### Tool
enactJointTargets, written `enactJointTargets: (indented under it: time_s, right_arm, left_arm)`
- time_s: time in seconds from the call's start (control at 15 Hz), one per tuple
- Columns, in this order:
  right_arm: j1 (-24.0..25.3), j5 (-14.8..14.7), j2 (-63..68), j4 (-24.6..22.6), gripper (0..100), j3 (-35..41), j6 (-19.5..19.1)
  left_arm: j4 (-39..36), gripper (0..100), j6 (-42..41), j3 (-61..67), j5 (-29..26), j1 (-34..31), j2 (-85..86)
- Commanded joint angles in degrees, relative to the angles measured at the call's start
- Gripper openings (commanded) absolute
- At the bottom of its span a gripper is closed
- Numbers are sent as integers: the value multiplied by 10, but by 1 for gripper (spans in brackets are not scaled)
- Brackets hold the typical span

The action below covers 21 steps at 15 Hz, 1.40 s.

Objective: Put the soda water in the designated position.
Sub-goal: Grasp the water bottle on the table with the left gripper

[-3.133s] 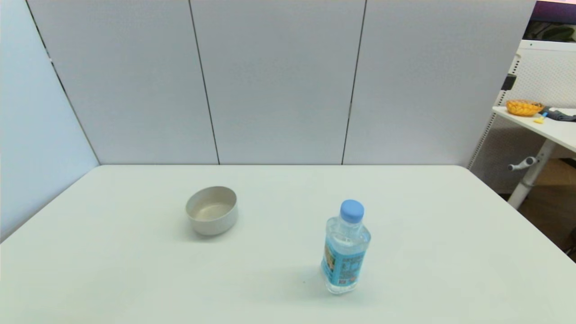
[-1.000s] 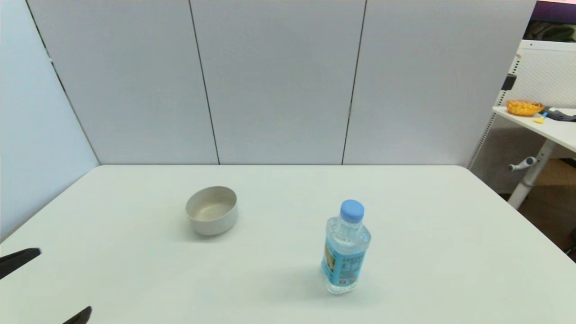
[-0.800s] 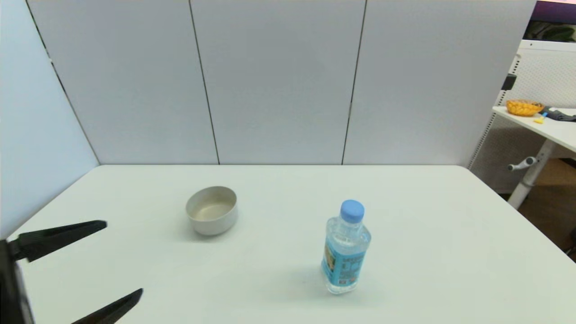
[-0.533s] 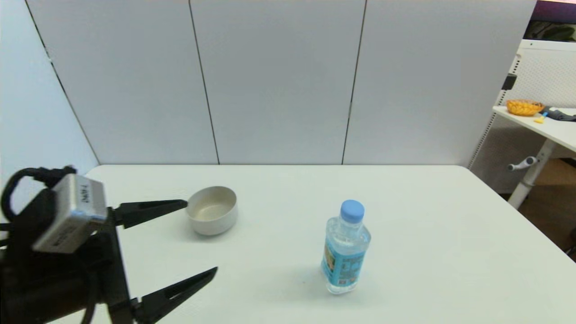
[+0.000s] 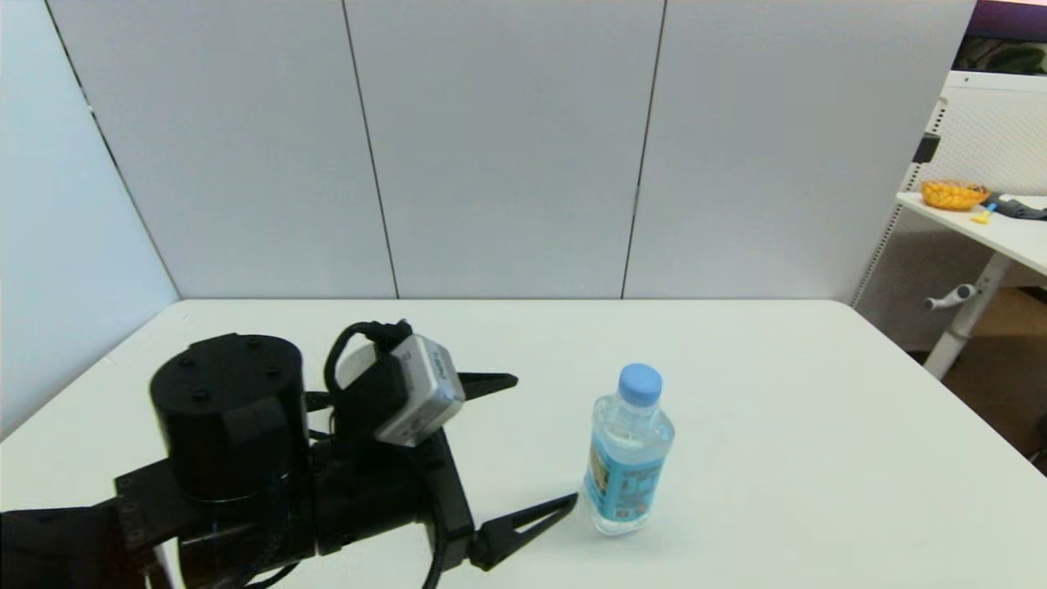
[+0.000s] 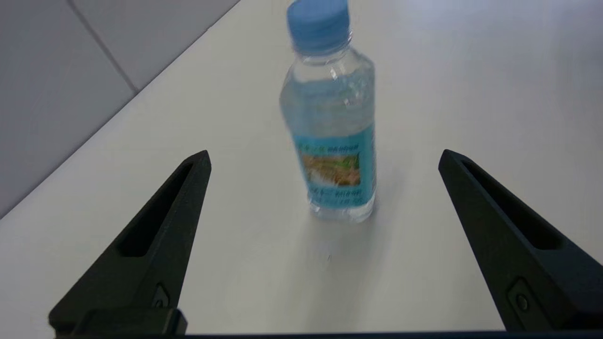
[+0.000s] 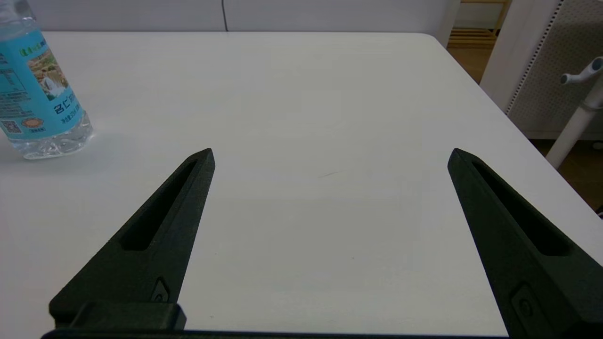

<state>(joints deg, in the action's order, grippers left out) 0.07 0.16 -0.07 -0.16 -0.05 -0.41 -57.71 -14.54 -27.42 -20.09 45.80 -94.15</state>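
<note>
Soda water (image 5: 628,454) upright, left tool (image 5: 544,442) wide — beside.

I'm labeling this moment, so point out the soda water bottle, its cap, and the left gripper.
soda water (image 5: 625,474), head view, on the blue label.
cap (image 6: 318,23), left wrist view, on the light-blue screw top.
left gripper (image 5: 544,446), head view, midway between the open fingers.

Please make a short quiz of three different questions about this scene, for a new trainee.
1. True or false: the left gripper already touches the soda water.
2. The soda water stands: A) upright, B) on its side, C) inside a bowl.
3. Fill in: the right gripper, seen only in its own wrist view, is ____ and holds nothing.

Key: 1 false, it is open and short of the bottle. 2 A. 3 open.
</note>
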Motion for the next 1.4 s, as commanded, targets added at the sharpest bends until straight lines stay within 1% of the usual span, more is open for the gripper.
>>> enactJointTargets:
  time_s: [0.07,0.33,0.53,0.73,1.07,1.4]
  right_arm:
    - [0,0,1,0,100,0,0]
    - [0,0,1,0,100,0,0]
    - [0,0,1,0,100,0,0]
    - [0,0,1,0,100,0,0]
    - [0,0,1,0,100,0,0]
    - [0,0,1,0,100,0,0]
  left_arm:
    - [-28,100,19,-38,-1,39,-88]
    - [-62,100,33,-55,-1,68,-131]
    - [-112,100,43,-55,-1,69,-153]
    - [-144,100,52,-55,0,67,-167]
    - [-144,100,55,-64,1,51,-176]
    - [-144,100,55,-107,1,41,-214]
